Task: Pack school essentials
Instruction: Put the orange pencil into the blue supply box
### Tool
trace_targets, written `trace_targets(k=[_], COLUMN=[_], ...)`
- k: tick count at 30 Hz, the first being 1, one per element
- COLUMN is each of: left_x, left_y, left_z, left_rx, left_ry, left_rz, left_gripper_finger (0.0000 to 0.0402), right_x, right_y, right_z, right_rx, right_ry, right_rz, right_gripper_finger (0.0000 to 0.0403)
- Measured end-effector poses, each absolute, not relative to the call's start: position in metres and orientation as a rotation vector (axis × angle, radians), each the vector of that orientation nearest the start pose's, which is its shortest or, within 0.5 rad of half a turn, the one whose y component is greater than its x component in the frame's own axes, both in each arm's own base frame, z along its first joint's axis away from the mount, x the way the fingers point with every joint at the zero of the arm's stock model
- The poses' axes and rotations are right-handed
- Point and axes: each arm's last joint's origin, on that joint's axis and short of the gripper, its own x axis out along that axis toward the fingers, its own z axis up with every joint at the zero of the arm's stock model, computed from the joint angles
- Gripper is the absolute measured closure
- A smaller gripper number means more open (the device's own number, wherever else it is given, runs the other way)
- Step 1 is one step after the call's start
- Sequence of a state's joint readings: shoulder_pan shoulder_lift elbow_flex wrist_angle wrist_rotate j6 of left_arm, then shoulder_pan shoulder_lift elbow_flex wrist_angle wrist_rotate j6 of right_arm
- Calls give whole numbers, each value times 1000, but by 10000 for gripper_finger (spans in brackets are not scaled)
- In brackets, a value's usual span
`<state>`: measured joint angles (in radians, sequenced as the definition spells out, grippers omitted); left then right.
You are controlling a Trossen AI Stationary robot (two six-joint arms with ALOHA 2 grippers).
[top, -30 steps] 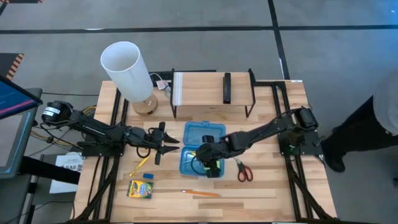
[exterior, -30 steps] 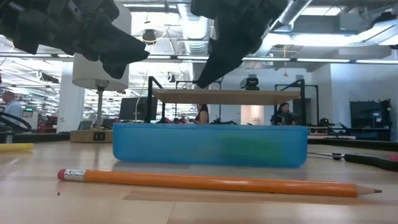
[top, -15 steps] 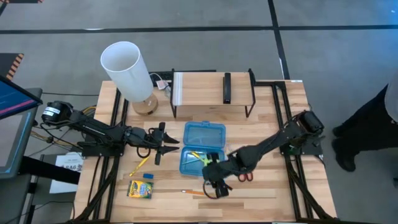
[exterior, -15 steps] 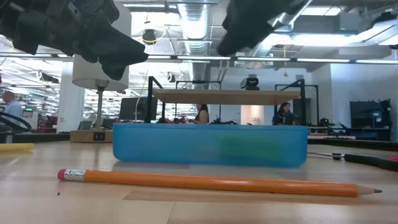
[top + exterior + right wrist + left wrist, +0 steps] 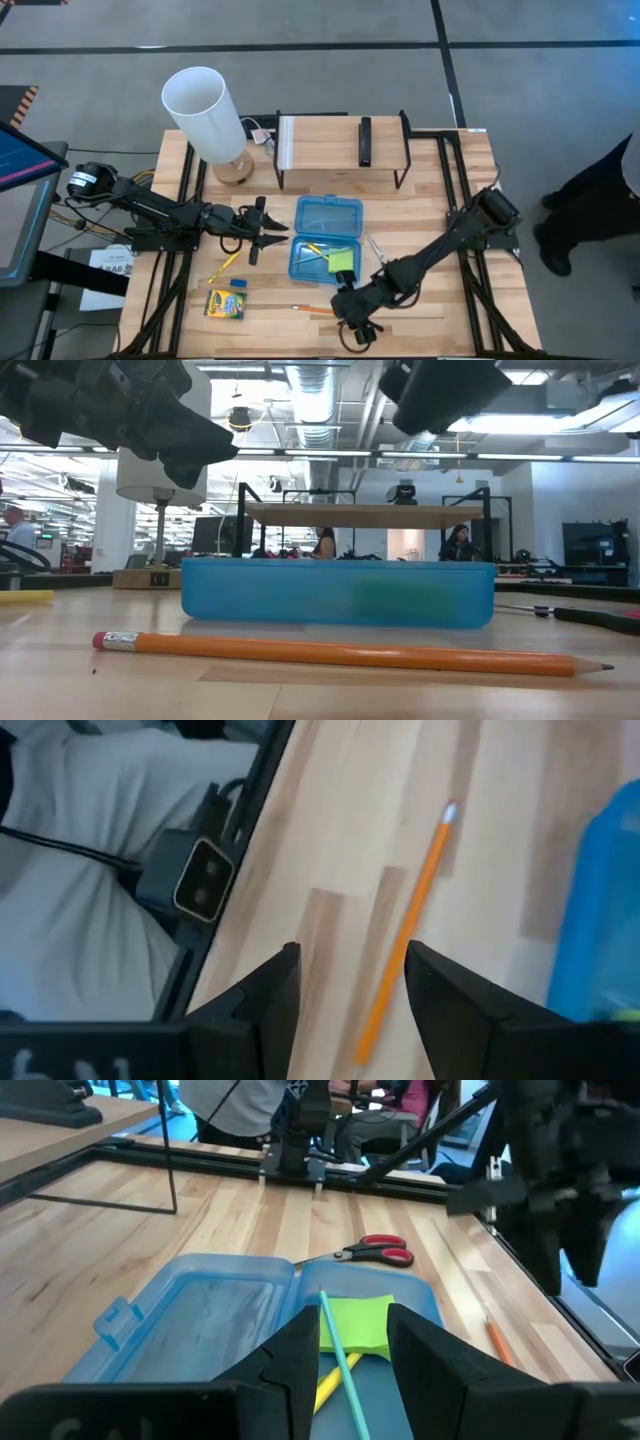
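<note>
The open blue case lies mid-table and holds a green sticky-note pad, a teal pen and a yellow pencil. My left gripper hovers open and empty just left of the case, pointing at it. My right gripper is open and empty above the near table edge; in its wrist view the orange pencil lies on the wood between its fingers, untouched. The red-handled scissors lie right of the case. The crayon box, blue eraser and another yellow pencil lie at the near left.
A white lamp stands at the far left. A wire-legged wooden shelf with a black bar on it stands at the far middle. A person stands beyond the table's right edge. Bare wood lies at the near right.
My right gripper has left the blue case and gone toward the table's near edge, and now hangs over the orange pencil. The green pad, which it covered a second ago, now shows lying in the case.
</note>
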<state>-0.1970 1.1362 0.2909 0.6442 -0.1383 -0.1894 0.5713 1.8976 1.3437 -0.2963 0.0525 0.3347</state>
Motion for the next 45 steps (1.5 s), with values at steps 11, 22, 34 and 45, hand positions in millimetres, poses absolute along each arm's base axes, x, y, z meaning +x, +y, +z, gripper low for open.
trace_targets(k=[11, 22, 34, 45], left_x=[207, 207, 207, 207], left_y=[-37, -37, -37, -37], left_z=[180, 180, 180, 180], left_rx=[-159, -160, -160, -157], left_ry=[203, 203, 203, 206], left_rz=[-39, -39, -39, -39], left_gripper_finger=[294, 294, 294, 294], right_x=[348, 350, 346, 348], right_y=[231, 225, 215, 211], right_z=[146, 129, 125, 128], right_rx=[70, 77, 75, 87], right_ry=[1054, 1120, 1207, 1200], right_rz=[296, 226, 147, 141], right_gripper_finger=[205, 235, 330, 394])
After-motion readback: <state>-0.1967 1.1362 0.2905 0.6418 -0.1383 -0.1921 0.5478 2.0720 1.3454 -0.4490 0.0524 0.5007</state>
